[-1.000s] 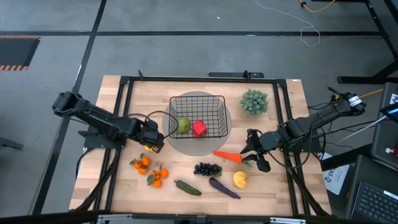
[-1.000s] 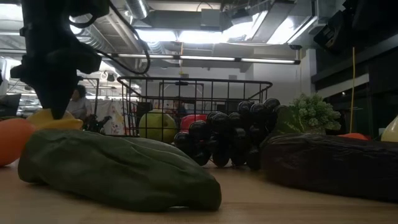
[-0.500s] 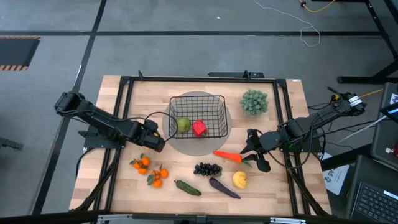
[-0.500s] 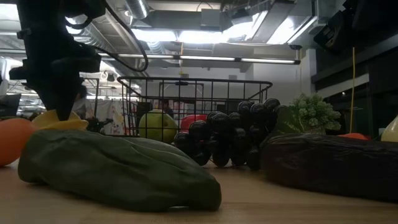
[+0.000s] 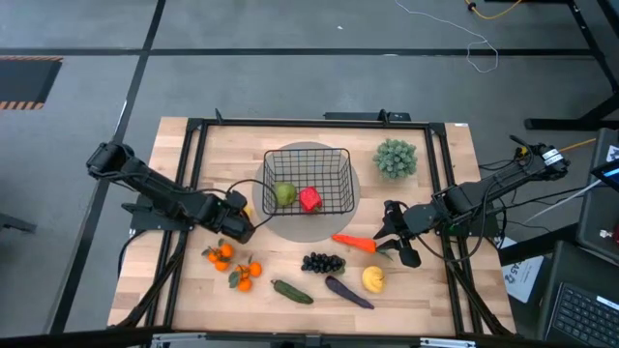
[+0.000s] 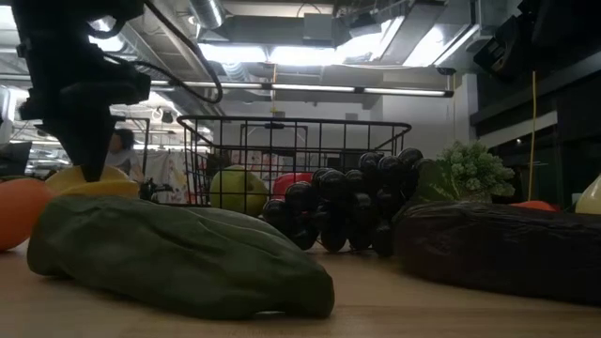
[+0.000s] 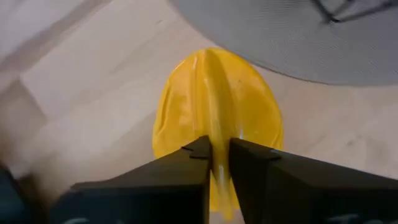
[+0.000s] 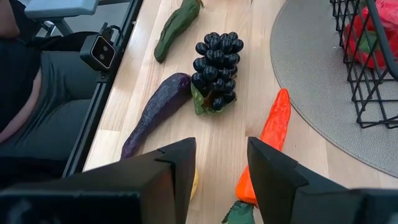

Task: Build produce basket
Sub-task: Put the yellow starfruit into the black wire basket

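There is one black wire basket (image 5: 308,180) holding one green apple (image 5: 285,194) and one red pepper (image 5: 309,199). The wooden table (image 5: 426,280) has one orange carrot (image 5: 355,243), one bunch of dark grapes (image 5: 323,262), one purple eggplant (image 5: 349,292), one yellow lemon (image 5: 373,279), one green cucumber (image 5: 291,291) and six small tangerines (image 5: 234,265).

- Grey floor (image 5: 290,68) lies around the bench, crossed by dark seam lines.
- A loose white cable (image 5: 474,43) trails on the floor beyond the bench's far right corner.
- Long ceiling lights (image 6: 310,52) glow among exposed ducts (image 6: 202,14).
- A keyboard (image 5: 585,314) sits off the near right corner.
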Controlling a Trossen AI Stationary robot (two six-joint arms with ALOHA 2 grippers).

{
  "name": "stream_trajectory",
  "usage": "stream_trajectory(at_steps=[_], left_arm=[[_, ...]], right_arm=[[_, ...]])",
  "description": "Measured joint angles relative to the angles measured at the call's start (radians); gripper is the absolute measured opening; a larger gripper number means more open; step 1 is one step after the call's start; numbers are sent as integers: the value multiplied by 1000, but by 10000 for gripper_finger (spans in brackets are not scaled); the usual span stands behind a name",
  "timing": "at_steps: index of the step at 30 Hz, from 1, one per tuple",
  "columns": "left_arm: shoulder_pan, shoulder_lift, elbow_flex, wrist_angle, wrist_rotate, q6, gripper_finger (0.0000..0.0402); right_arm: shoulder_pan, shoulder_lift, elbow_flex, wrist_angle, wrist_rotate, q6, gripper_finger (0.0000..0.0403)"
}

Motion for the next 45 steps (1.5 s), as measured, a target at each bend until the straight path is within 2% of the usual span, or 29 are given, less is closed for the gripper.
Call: stream_trajectory(at_steps=[7,15,21,27,31,39,45], left_arm=[[-5,1,10,-20,-42,119,7],[-6,1,125,-213,-76,190,4],[-6,0,234,-358,-254,192,4],[-5,0,312,-458,-532,192,4],[-5,0,342,-432,-708,192,5],[-4,0,346,-194,-852,194,6],[-4,0,346,39,-1027,344,6]], right_arm=[[0,0,0,0,0,0,134],[0,0,0,0,0,0,134],[0,0,0,0,0,0,134],[0,0,0,0,0,0,134],[0,0,0,0,0,0,134],[0,0,0,0,0,-4,134],[0,0,0,0,0,-4,134]])
